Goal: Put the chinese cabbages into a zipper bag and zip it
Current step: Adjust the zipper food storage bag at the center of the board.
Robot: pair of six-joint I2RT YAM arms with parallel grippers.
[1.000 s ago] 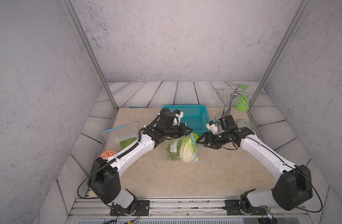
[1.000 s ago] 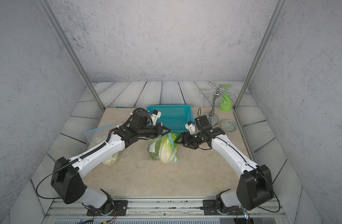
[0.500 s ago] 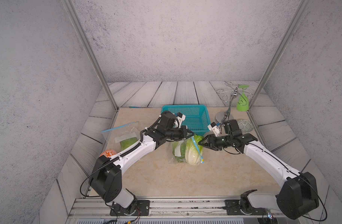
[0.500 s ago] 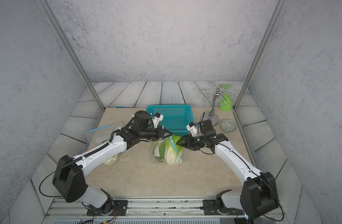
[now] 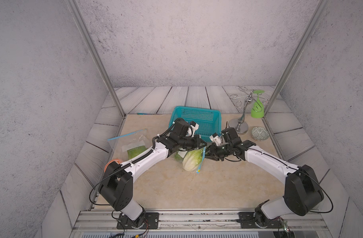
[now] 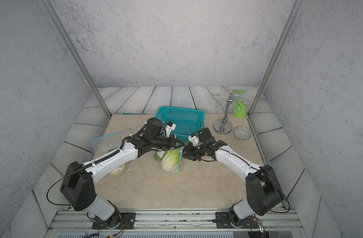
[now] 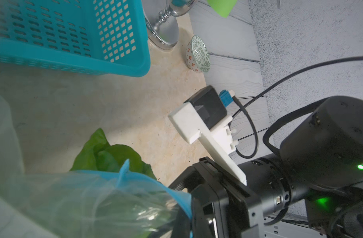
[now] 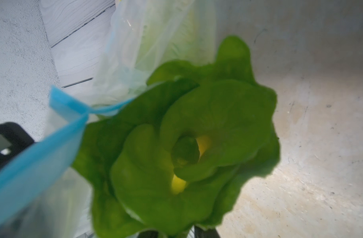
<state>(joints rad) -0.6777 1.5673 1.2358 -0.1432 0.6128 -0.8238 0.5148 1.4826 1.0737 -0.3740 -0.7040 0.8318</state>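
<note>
Near the middle of the table [image 5: 217,185] is the zipper bag [image 5: 201,159] with its blue strip. A pale cabbage [image 5: 190,162] is inside it, stalk end down. I cannot tell if it touches the table. A green cabbage [image 8: 186,148] sits at the mouth of the bag, and its leaves stick out.

Just past that, the left gripper [image 5: 204,144] is pinched tight on the top edge of the bag and holds it up. The right gripper [image 5: 207,154] is at the mouth, on the 3 o'clock side, right by the green leaves. I cannot tell if it is gripping a leaf or only touching.

At 9 o'clock lies another clear bag [image 5: 133,138]. A third cabbage [image 5: 136,150] looks to be inside it.

At 12 o'clock stands the blue basket [image 5: 197,115], and I see no cabbage in it. At 2 o'clock are a metal stand [image 5: 241,121], a little bowl [image 5: 259,134] and a green goblet [image 5: 257,109].

I think the job is well past halfway. What is left is to push the green cabbage all the way in and then zip the blue strip closed. It is not zipped yet.
</note>
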